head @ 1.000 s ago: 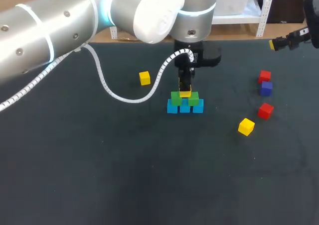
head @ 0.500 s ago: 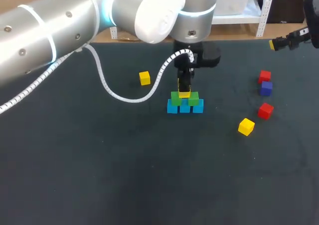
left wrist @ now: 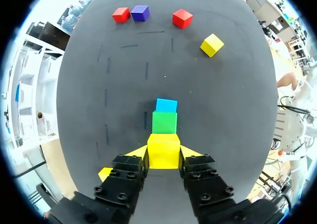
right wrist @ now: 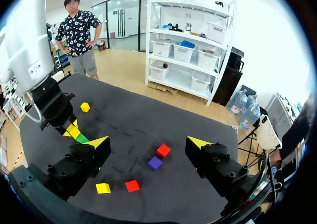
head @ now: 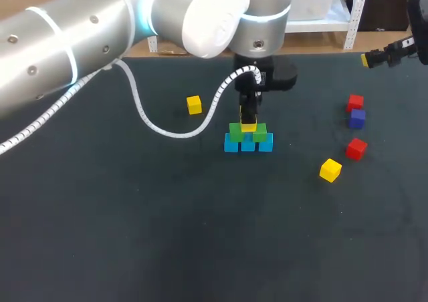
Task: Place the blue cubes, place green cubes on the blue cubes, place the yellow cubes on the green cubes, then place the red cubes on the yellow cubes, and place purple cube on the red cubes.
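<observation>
Yellow cube (left wrist: 163, 151): gripped between the two yellow tips of the left gripper (left wrist: 164, 157), over the seam of the two green cubes (head: 236, 131); cannot tell whether resting on them.
Green cubes: two, side by side on the blue cubes (head: 248, 143), with a small gap between them.
Blue cubes: three in a row with small gaps between them on the table (head: 134, 215), a little behind its middle.
Left gripper: pointing straight down over the stack, fingers narrowed onto the held cube from two sides.
Right gripper (right wrist: 148, 144): fingers spread wide, holding nothing; up by the table's far right corner, well apart from the stack.
Left yellow cube (head: 194, 104): left of the stack and farther back, well apart.
Right yellow cube (head: 330, 170): right of the stack and nearer, well apart.
Far red cube (head: 355, 102): just beside the purple cube (head: 357, 118), toward the right edge.
Near red cube (head: 356, 148): between the purple cube and the right yellow cube, apart from both.
Cable (head: 144, 118): white coil looping down from the left arm, left of the stack.
Change: against a second ago, held cube, left gripper and stack in the same place; loose cubes and right gripper likewise.
Edges: stack well away from every table edge; red and purple cubes nearest the right edge.
Room: broad stretch of table from the stack to the near edge and near left corner.
</observation>
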